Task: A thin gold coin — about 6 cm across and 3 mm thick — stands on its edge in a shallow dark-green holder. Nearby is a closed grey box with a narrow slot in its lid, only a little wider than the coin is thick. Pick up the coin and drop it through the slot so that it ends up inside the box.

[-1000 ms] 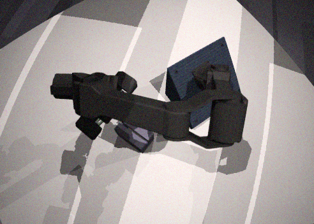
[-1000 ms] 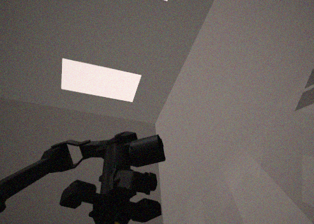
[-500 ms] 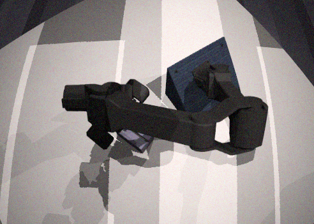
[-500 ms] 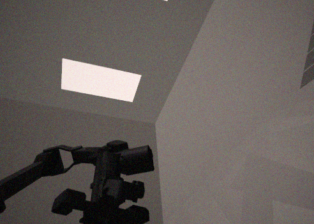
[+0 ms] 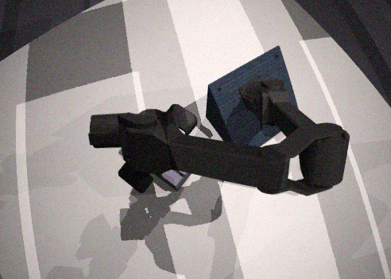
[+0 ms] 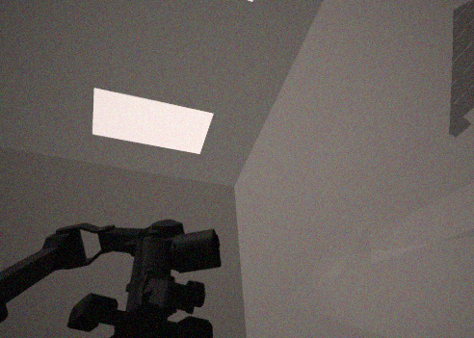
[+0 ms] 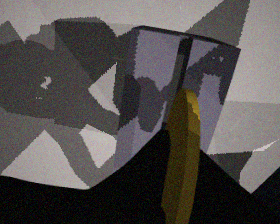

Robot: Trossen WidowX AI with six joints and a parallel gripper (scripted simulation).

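Thin gold coin (image 7: 181, 160), edge-on and smooth, gripped in the closed claw (image 7: 171, 222) above the matte grey box (image 7: 169, 78) with dark narrow slot (image 7: 184, 56).

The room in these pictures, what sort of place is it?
Probably an indoor test space for a robot arm. It stands on a blue base plate on a grey-striped floor. Bare walls rise to a ceiling with bright light panels. The gripper holds a gold coin above a grey slotted box.
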